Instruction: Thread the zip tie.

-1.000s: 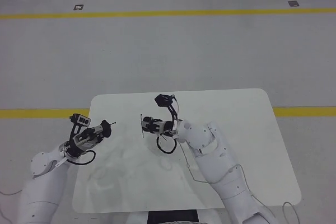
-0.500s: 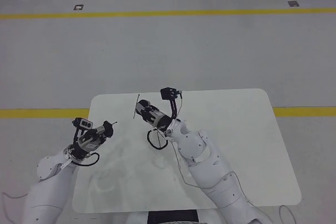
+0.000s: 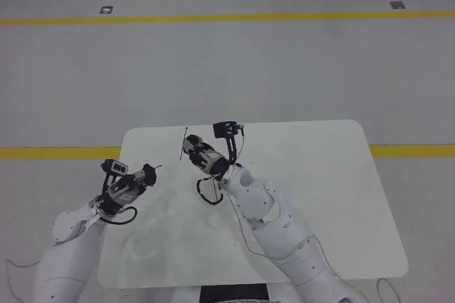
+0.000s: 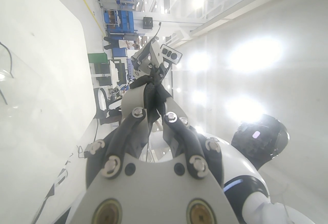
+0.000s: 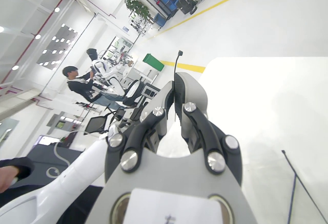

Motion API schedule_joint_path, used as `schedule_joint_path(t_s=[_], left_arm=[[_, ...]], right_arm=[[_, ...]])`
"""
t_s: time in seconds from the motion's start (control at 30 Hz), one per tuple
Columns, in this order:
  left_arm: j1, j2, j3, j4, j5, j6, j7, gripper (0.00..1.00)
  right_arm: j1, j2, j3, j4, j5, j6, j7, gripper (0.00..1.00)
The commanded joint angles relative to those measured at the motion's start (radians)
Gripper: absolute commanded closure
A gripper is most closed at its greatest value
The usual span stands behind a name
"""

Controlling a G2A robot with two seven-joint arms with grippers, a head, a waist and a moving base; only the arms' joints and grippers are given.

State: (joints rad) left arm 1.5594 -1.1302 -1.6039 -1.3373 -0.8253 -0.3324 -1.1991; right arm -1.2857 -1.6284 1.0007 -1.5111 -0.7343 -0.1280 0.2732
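Observation:
My right gripper (image 3: 192, 146) is shut on a thin black zip tie (image 3: 183, 144) and holds it in the air over the far left part of the white table (image 3: 326, 174). In the right wrist view the tie (image 5: 176, 63) stands up out of the closed fingertips (image 5: 179, 84), its square head on top and its tail hanging below the pads. My left gripper (image 3: 148, 175) hovers at the table's left edge, a short way from the tie. Its dark fingers (image 4: 153, 86) are pressed together; a short dark sliver pokes out at the tips.
Another black zip tie (image 5: 294, 171) lies flat on the table near the right arm. A clear plastic sheet (image 3: 167, 220) covers the near left part of the table. The right half of the table is bare.
The right gripper has carried the zip tie toward the table's far left edge and tilted it. The left arm has shifted slightly to the right.

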Motion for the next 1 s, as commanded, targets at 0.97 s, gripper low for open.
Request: schedule_joint_path(t_s=[0.97], left_arm=[[0.009,-0.040,0.030,-0.002,0.010,-0.008,0.126,1.00]], right_arm=[[-0.005,-0.015,-0.129,0.062,-0.139,0.005,-0.279,1.00]])
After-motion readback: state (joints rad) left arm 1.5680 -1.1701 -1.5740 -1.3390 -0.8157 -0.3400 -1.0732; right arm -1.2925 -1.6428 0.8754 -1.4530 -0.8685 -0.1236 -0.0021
